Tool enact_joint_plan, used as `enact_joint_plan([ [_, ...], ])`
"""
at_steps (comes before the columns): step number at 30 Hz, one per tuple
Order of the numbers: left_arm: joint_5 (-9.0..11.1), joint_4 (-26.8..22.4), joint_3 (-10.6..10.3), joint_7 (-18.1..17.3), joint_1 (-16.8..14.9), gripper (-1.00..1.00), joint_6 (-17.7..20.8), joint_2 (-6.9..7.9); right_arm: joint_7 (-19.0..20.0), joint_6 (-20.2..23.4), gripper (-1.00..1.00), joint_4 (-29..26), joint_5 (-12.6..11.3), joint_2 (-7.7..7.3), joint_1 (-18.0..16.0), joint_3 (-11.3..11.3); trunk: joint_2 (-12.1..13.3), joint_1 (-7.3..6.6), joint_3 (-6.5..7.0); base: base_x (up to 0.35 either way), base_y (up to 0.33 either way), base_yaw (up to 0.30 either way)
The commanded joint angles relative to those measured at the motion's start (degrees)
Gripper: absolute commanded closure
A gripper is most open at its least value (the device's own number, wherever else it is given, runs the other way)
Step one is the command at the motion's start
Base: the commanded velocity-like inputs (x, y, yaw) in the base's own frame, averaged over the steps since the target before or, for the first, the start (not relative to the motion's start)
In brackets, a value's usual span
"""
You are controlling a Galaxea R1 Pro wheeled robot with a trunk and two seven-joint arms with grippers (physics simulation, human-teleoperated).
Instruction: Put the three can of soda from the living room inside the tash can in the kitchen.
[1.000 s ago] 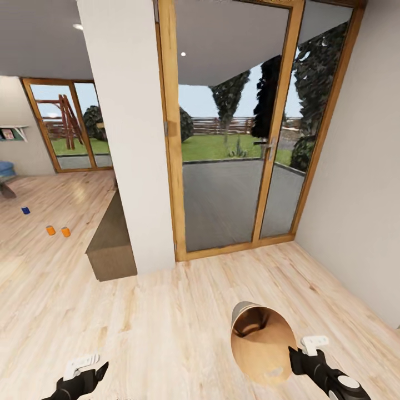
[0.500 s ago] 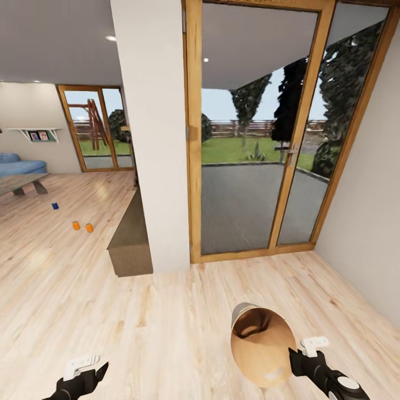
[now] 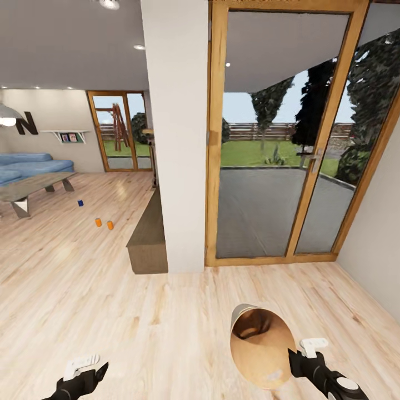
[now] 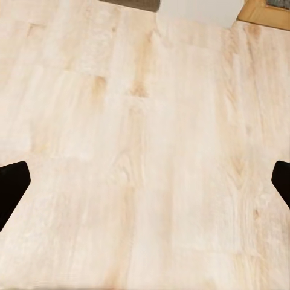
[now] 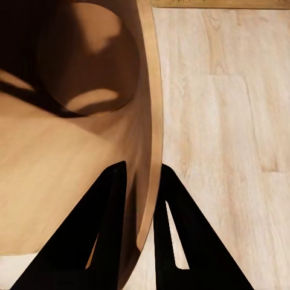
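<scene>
From the head, the right black hand (image 3: 295, 355) at the lower right of the frame pinches the rim of the round bin with the shiny brown inside and grey outside (image 3: 260, 341), held tipped above the pale wood floor (image 3: 139, 333). The left black hand (image 3: 91, 373) sits at the lower left, wide open and holding nothing. Far off at the middle left, two little orange cans (image 3: 98, 222) and one blue can (image 3: 80, 203) stand on the floor near a glass coffee table (image 3: 33, 186) and a blue sofa (image 3: 33, 164).

From the left wrist, two black fingertips (image 4: 11, 190) stand far apart over the floor.

From the right wrist, one finger (image 5: 96, 232) is inside the bin wall (image 5: 72, 151) and the other is outside, squeezing it
</scene>
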Motion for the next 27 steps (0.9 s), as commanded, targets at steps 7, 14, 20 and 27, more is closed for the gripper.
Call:
enact_joint_plan([
  [7, -0.05, 0.01, -0.01, 0.25, 0.0, -1.0, 0.0, -0.04, 0.28, 0.0, 1.0, -0.08, -0.25, 0.01, -0.03, 0.01, 2.82, -1.55, 1.61, 0.0, 0.0, 0.221],
  [14, -0.04, 0.01, -0.01, 0.27, 0.0, -1.0, 0.0, -0.02, 0.28, 0.0, 1.0, 0.07, -0.24, 0.01, -0.03, 0.12, 5.63, -3.08, 3.21, 0.0, 0.0, 0.221],
  [20, -0.04, 0.01, -0.01, 0.27, 0.0, -1.0, -0.37, -0.05, 0.28, -0.89, 1.0, 1.12, -0.24, 0.03, -0.03, 0.26, 8.03, -4.4, 4.58, 0.0, 0.0, 0.221],
  [27, -0.05, 0.01, -0.01, 0.28, 0.0, -1.0, -0.67, -0.06, 0.28, -4.48, 1.0, 2.38, -0.3, 0.03, -0.03, 0.34, 10.84, -5.94, 6.18, 0.0, 0.0, 0.221],
])
